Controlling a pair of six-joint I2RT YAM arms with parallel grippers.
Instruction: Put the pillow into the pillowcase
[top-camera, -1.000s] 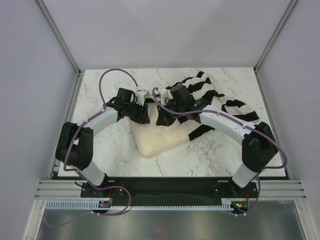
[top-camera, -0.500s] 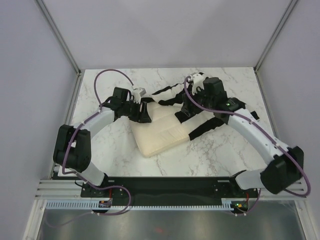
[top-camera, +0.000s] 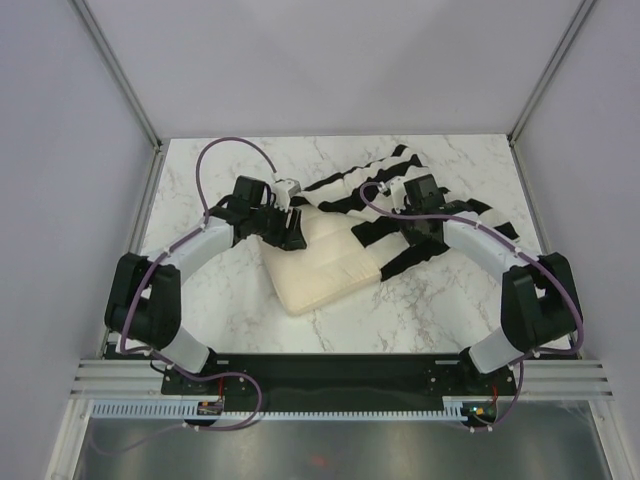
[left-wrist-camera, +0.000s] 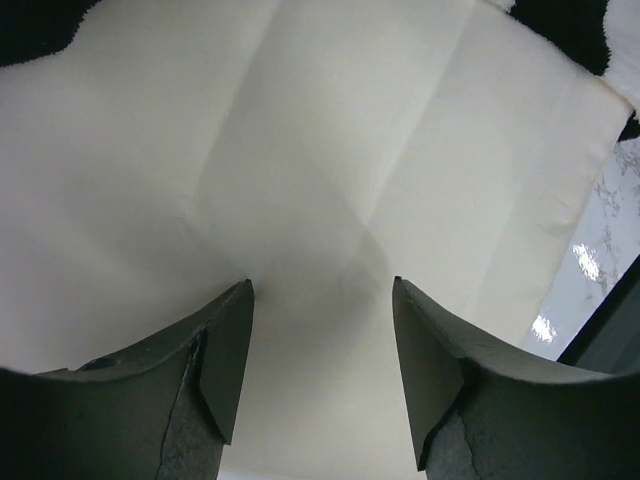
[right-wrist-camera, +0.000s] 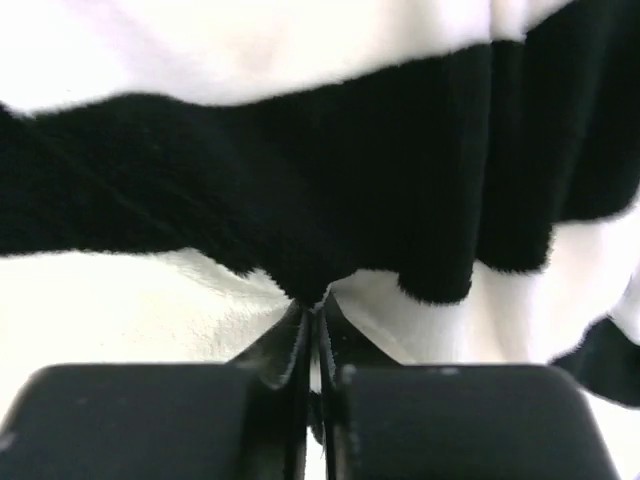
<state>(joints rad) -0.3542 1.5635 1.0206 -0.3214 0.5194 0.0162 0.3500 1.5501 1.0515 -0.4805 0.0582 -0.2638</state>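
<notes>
The cream pillow (top-camera: 322, 265) lies flat in the middle of the marble table. The black-and-white striped pillowcase (top-camera: 400, 185) lies crumpled behind it and to its right, overlapping its far right edge. My left gripper (top-camera: 292, 230) is open over the pillow's far left part. In the left wrist view (left-wrist-camera: 320, 350) its jaws stand wide apart with the cream pillow (left-wrist-camera: 330, 150) between and below them. My right gripper (top-camera: 398, 232) is shut on a fold of the pillowcase (right-wrist-camera: 330, 200), which bunches at its tips (right-wrist-camera: 315, 315).
The marble table (top-camera: 230, 300) ends at grey walls on the left, right and back. Metal posts (top-camera: 155, 140) stand at the back corners. Purple cables (top-camera: 235, 145) loop above both arms. The black base rail (top-camera: 330, 370) runs along the near edge.
My right arm swung out to the back right, leaving the pillowcase where it lay, then drew back and lowered beside the pillow's right edge. The left gripper stayed on the pillow.
</notes>
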